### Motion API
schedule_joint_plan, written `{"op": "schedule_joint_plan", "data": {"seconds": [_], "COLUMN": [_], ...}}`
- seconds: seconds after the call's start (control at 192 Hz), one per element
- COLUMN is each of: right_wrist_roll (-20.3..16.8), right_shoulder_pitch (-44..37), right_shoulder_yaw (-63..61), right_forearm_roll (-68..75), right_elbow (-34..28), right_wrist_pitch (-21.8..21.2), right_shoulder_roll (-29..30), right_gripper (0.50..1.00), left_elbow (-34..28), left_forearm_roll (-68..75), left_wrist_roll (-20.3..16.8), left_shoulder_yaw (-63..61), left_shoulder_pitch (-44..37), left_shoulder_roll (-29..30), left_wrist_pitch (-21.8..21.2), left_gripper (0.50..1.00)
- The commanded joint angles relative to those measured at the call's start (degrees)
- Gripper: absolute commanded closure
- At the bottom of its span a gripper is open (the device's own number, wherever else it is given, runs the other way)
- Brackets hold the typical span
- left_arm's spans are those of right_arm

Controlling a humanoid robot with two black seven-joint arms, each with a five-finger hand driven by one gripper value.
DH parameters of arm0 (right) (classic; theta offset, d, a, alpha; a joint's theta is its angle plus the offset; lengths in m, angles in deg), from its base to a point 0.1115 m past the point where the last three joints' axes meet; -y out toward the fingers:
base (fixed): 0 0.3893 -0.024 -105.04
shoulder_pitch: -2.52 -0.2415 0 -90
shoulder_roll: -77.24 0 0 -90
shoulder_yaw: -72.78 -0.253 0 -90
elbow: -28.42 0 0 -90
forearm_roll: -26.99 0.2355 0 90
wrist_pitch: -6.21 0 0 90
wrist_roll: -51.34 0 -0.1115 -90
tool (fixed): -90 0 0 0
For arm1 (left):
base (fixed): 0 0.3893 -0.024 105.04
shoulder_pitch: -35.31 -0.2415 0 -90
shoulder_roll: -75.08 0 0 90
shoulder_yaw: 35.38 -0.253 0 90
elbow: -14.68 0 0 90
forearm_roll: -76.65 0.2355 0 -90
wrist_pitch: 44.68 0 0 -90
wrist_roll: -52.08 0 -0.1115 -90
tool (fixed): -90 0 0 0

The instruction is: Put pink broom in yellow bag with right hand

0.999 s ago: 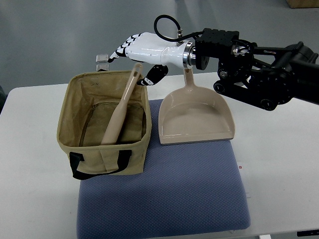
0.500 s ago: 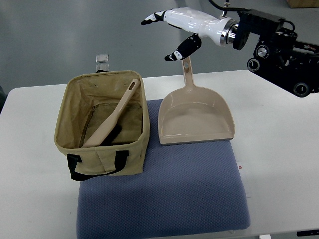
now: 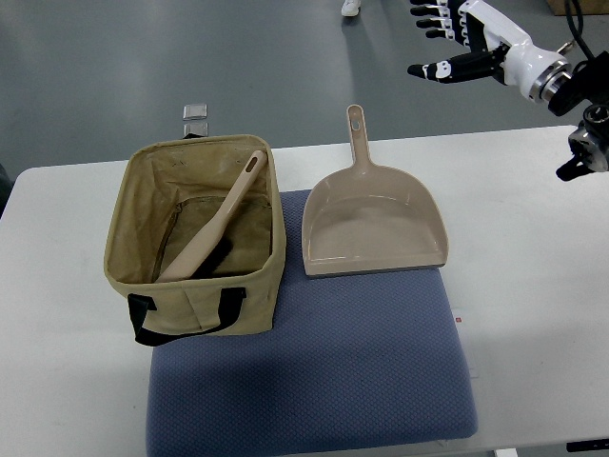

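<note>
Fingers (image 3: pixel 440 21) spread and empty on the right hand (image 3: pixel 466 38), up at the top right, well apart from everything. Risk now: the broom (image 3: pixel 211 228) leans handle-up on the bag's rim and could tip the soft yellow bag (image 3: pixel 195 236). Broom looks beige-pink, slim, inside the bag. 1 dustpan (image 3: pixel 374 214) sits beside.

No legible text, labels, numbers or signs anywhere.

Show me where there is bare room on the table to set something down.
Free: the blue mat in front of the bag and dustpan, and the white table right of the dustpan. Crowded: the narrow gap between bag and dustpan. The broom fills the bag.
</note>
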Motion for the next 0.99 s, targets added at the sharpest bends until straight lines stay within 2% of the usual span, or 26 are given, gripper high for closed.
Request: {"op": "schedule_joint_plan", "data": {"seconds": [0.0, 0.156, 0.307, 0.422, 0.984], "right_wrist_roll": [-0.1, -0.1, -0.1, 0.1, 0.6], "right_shoulder_pitch": [1.2, 2.5, 4.6, 5.8, 9.7], "right_shoulder_yaw": [-0.2, -0.2, -0.4, -0.5, -3.1], "right_forearm_roll": [10.1, 21.9, 29.0, 29.3, 29.3], "right_elbow": [5.0, 9.3, 11.3, 12.8, 13.0], "right_wrist_pitch": [-0.9, -3.2, -3.6, -3.7, -3.3], "right_shoulder_roll": [0.2, 0.7, 2.2, 3.5, 9.9], "right_gripper": [0.642, 0.642, 0.630, 0.574, 0.570], "left_elbow": [0.0, 0.0, 0.0, 0.0, 0.0], "left_forearm_roll": [0.0, 0.0, 0.0, 0.0, 0.0], "left_wrist_roll": [0.0, 0.0, 0.0, 0.0, 0.0], "left_shoulder_yaw": [0.0, 0.0, 0.0, 0.0, 0.0], "left_shoulder_pitch": [0.0, 0.0, 0.1, 0.0, 0.1], "left_shoulder_roll": [0.0, 0.0, 0.0, 0.0, 0.0], "left_wrist_pitch": [0.0, 0.0, 0.0, 0.0, 0.0], "left_gripper": [0.500, 0.500, 0.500, 0.500, 0.500]}}
